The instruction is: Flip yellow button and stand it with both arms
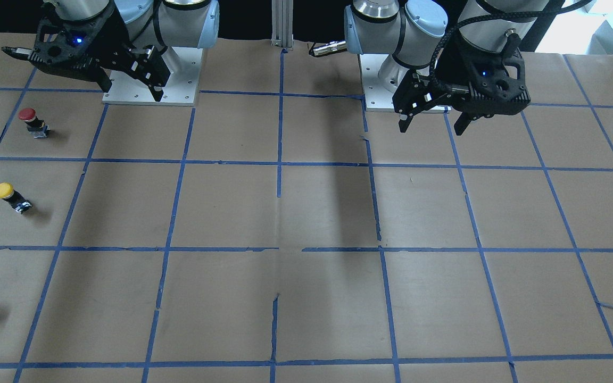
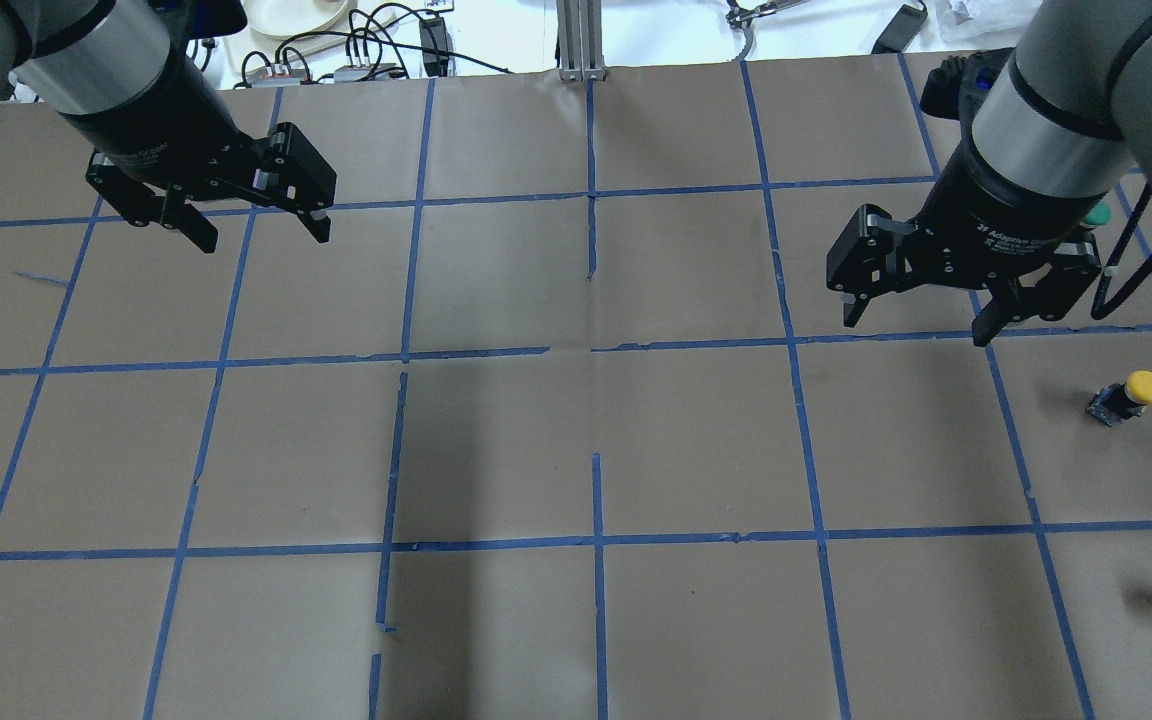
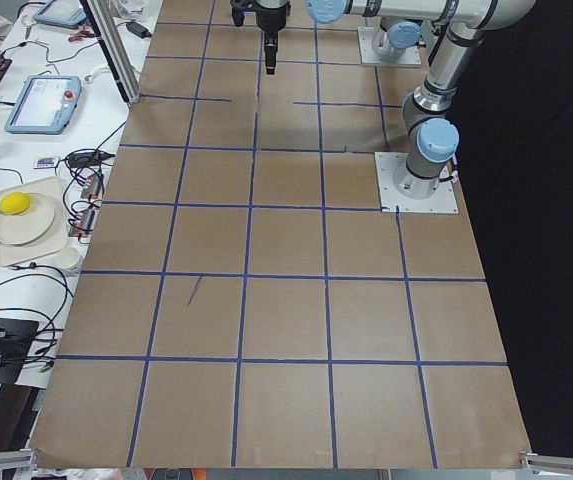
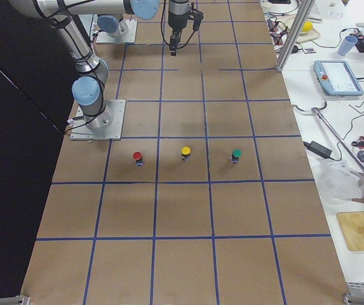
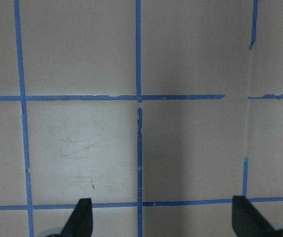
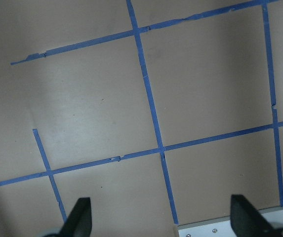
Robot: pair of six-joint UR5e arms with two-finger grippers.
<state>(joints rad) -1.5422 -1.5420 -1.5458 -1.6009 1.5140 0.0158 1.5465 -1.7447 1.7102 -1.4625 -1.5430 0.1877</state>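
1. The table (image 1: 328,298) is covered with brown paper, matt and mostly smooth, with some light creases and scratches.
2. The grid lines are thin blue tape (image 1: 232,163), torn and frayed in several places.
3. The left arm (image 1: 375,11) and the right arm (image 1: 80,8) have silver-grey metal tubes with a soft sheen. Their joint caps (image 1: 426,24) look like smooth light-blue plastic.
4. The left gripper (image 1: 430,128) and the right gripper (image 1: 133,91) are black and matt, like hard plastic. The fingers (image 5: 79,219) look the same.
5. The yellow button (image 1: 4,190) has a smooth cap that looks like plastic, with a mild gloss.
6. The base plate (image 6: 230,229) is pale, flat metal with small screws.

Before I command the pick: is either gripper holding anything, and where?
Nothing is held. Left gripper and right gripper both hang open and empty; the yellow button sits on the table, untouched.
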